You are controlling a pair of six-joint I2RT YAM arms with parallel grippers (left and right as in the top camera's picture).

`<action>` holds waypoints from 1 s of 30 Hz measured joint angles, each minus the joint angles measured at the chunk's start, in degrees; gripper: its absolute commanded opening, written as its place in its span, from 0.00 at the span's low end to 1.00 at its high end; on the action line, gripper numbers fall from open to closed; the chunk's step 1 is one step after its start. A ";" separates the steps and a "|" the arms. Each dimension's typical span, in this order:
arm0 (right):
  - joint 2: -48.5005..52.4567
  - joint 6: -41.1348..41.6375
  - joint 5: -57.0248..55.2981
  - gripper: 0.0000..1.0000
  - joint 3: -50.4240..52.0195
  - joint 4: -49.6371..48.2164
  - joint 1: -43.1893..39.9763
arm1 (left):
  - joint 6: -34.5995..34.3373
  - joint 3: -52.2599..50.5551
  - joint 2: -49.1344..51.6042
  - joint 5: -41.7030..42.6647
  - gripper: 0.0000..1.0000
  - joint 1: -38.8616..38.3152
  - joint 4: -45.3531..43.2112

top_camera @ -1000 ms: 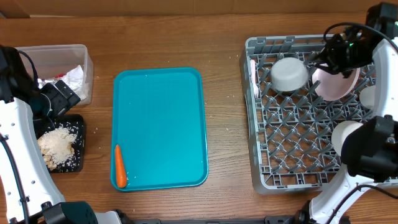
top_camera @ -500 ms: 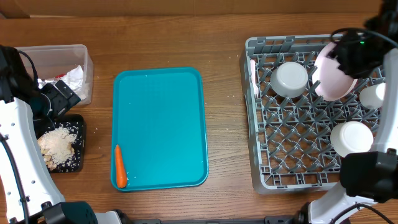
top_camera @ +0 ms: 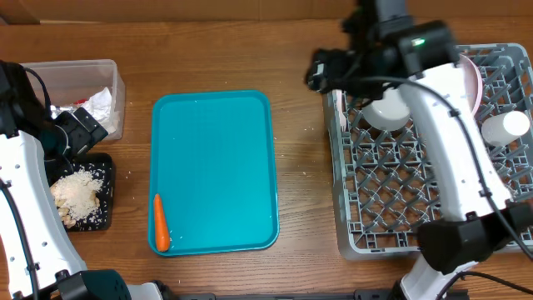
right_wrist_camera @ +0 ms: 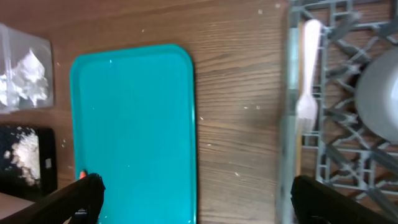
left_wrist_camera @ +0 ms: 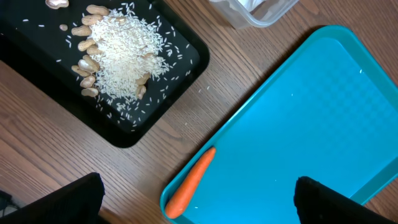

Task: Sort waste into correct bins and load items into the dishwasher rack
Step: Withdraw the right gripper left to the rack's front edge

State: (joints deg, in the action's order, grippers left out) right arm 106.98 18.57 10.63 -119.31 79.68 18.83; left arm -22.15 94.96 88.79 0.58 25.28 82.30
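A wooden table seen from above, with a robot arm at each side. In the middle lies a flat teal tray; a small orange carrot lies alone on it, near its lower left corner. At the far left a clear tub holds a crumpled white napkin and, beside it, what looks like a scrap of silver-and-red foil, though it is too small to be sure; just below the tub, a black tray holds a heap of pale nuts and white rice. The left gripper hovers over the near edges of the black tray and the teal tray, fingers spread wide, holding nothing. At the right stands the grey dishwasher rack; a white bowl sits among its pegs near the upper left; a white cup sits toward its right side; a pink-white plate shows partly behind the right arm; a white plastic fork lies along the rack's left edge. The right gripper hangs over the bare wood between the teal tray and the rack, fingers wide apart, empty.
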 measured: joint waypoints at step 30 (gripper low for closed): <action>15.12 7.19 -6.51 1.00 0.02 -4.79 2.97 | 0.02 0.00 0.00 0.00 1.00 0.00 0.00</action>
State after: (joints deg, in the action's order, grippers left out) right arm 122.10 25.76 4.12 -119.28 74.89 21.80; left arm -22.13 94.96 88.79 0.58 25.28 82.30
